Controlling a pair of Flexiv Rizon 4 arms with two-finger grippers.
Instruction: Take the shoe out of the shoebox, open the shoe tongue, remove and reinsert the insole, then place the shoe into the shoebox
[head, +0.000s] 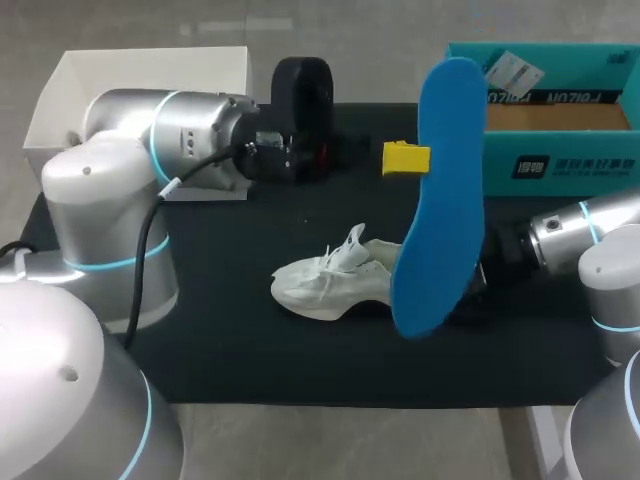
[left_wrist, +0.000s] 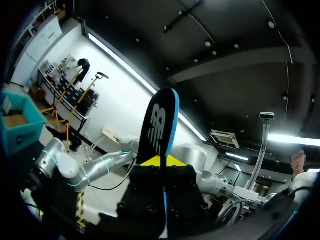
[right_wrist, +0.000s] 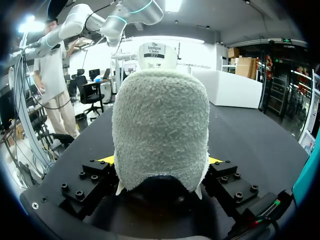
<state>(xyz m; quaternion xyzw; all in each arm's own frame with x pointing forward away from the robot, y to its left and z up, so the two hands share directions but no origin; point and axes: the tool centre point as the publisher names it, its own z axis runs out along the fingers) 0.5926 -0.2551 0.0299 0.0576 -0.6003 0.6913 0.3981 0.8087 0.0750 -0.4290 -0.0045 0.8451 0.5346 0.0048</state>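
insole (head: 440, 200): blue top, black underside with white logo
shoe (head: 325, 280): white
shoebox (head: 560, 160): teal
bench (head: 250, 340): black
open box (head: 60, 100): white

The right gripper (right_wrist: 161, 165) is lost behind the raised insole (head: 440, 200) in the head view. At its own wrist, the heel of the shoe (right_wrist: 160, 120) covers all but slivers of its yellow fingertips (right_wrist: 106, 160). The shoebox (head: 560, 150), at the far right corner of the table (head: 250, 360), is cut by the picture's edge. The left arm (head: 160, 130) masks part of the white box (head: 70, 90) at the far left corner.
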